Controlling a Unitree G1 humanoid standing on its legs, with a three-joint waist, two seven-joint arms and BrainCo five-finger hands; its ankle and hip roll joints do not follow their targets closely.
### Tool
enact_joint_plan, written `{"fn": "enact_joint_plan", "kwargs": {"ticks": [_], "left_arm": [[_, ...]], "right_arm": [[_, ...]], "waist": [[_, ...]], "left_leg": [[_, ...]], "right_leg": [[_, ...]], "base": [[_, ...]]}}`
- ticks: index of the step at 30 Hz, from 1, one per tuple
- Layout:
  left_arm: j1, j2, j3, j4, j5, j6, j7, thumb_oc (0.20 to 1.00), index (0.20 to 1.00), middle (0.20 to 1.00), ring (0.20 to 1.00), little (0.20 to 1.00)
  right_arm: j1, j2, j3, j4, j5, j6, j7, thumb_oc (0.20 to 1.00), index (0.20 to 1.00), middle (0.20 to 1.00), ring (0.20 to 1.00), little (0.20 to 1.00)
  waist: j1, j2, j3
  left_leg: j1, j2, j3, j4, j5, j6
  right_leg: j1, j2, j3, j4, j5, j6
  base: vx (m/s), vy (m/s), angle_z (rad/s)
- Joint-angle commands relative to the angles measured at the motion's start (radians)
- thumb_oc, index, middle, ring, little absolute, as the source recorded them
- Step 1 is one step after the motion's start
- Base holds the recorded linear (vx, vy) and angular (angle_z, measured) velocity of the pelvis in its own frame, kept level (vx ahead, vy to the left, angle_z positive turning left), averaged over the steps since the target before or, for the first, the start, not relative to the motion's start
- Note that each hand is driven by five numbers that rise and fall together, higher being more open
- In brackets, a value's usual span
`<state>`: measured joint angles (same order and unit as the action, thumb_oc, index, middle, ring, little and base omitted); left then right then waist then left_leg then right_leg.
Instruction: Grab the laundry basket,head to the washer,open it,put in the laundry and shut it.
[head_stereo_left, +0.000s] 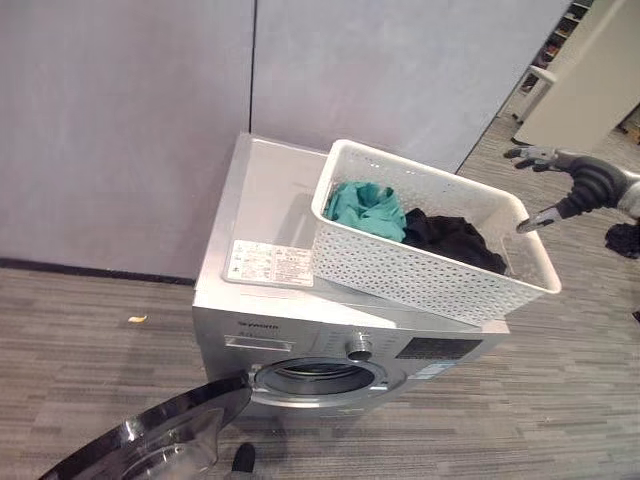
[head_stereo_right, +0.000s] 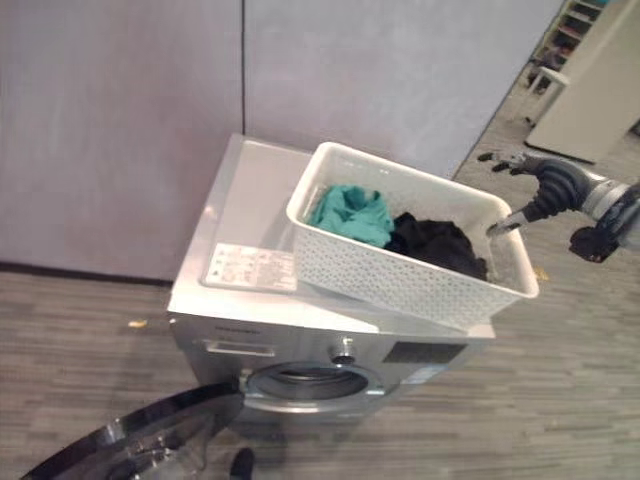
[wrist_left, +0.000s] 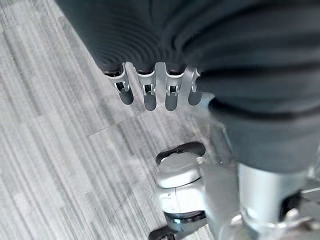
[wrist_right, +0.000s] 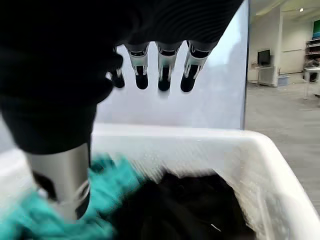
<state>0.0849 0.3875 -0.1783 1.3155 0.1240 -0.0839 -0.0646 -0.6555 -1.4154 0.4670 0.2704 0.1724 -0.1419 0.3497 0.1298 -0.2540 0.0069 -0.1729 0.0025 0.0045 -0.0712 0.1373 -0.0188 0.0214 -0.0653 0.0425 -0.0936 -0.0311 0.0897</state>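
A white perforated laundry basket (head_stereo_left: 420, 262) rests on top of the silver washer (head_stereo_left: 270, 215), overhanging its right front corner. Inside lie a teal garment (head_stereo_left: 366, 208) and a black garment (head_stereo_left: 450, 240). The washer's round door (head_stereo_left: 150, 440) hangs open at the lower left, and the drum opening (head_stereo_left: 318, 380) shows. My right hand (head_stereo_left: 550, 185) hovers open just right of the basket's far end, fingers spread, holding nothing. In the right wrist view its fingers (wrist_right: 162, 67) point over the basket rim (wrist_right: 200, 137) at the clothes. My left hand (wrist_left: 150, 90) hangs open above the floor.
A grey partition wall (head_stereo_left: 130, 120) stands right behind the washer. Striped grey carpet (head_stereo_left: 80, 340) surrounds it, with a small yellow scrap (head_stereo_left: 137, 319) at the left. An aisle with white furniture (head_stereo_left: 590, 80) opens at the far right.
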Motion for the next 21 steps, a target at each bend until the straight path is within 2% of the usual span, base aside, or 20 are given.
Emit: {"fn": "enact_joint_plan", "kwargs": {"ticks": [1,4,8,11,16,21], "left_arm": [[-0.015,-0.044,-0.074,0.044,0.001,-0.009,-0.029,1.000,1.000,1.000,1.000,1.000],[-0.037,-0.033,-0.081,0.044,-0.007,-0.007,-0.017,1.000,1.000,1.000,1.000,1.000],[-0.062,-0.023,-0.074,0.038,-0.017,-0.009,0.008,1.000,1.000,1.000,1.000,1.000],[-0.083,-0.021,-0.078,0.031,-0.018,-0.010,0.020,1.000,1.000,1.000,1.000,1.000],[-0.113,-0.023,-0.106,0.018,-0.016,-0.014,0.027,1.000,1.000,1.000,1.000,1.000],[-0.127,-0.019,-0.117,0.017,-0.009,-0.015,0.029,1.000,1.000,1.000,1.000,1.000]], "right_arm": [[-0.151,-0.031,0.009,0.050,-0.029,0.009,-0.045,1.000,1.000,1.000,1.000,1.000],[-0.219,0.016,0.069,0.090,-0.081,0.008,-0.084,1.000,1.000,1.000,1.000,1.000],[-0.217,0.081,0.038,0.100,-0.182,-0.001,-0.162,1.000,1.000,1.000,1.000,1.000],[-0.161,0.137,-0.029,0.088,-0.207,-0.005,-0.198,1.000,1.000,1.000,1.000,1.000],[-0.105,0.199,-0.086,0.101,-0.215,-0.008,-0.225,1.000,1.000,1.000,1.000,1.000],[-0.093,0.243,-0.085,0.099,-0.220,0.000,-0.213,1.000,1.000,1.000,1.000,1.000]], "waist": [[0.040,0.028,0.048],[0.056,0.013,0.078],[0.073,0.001,0.092],[0.085,-0.008,0.097],[0.107,-0.015,0.100],[0.121,-0.023,0.102]], "left_leg": [[0.002,0.060,-0.053,0.007,-0.048,-0.013],[-0.028,0.057,-0.080,0.012,-0.040,-0.012],[-0.060,0.045,-0.105,0.017,-0.036,-0.008],[-0.081,0.034,-0.119,0.024,-0.038,-0.006],[-0.111,0.020,-0.142,0.029,-0.036,-0.012],[-0.127,0.009,-0.156,0.033,-0.034,-0.019]], "right_leg": [[0.035,-0.024,-0.079,0.049,0.034,0.067],[0.025,-0.022,-0.096,0.054,0.036,0.064],[0.015,-0.023,-0.114,0.054,0.037,0.062],[0.012,-0.026,-0.144,0.051,0.035,0.062],[0.008,-0.031,-0.186,0.048,0.045,0.064],[0.011,-0.032,-0.218,0.048,0.054,0.066]], "base": [[0.01,-0.040,0.06],[0.01,-0.037,0.14],[0.03,-0.008,0.22],[0.05,-0.010,0.20],[0.05,-0.002,0.31],[0.04,0.001,0.23]]}}
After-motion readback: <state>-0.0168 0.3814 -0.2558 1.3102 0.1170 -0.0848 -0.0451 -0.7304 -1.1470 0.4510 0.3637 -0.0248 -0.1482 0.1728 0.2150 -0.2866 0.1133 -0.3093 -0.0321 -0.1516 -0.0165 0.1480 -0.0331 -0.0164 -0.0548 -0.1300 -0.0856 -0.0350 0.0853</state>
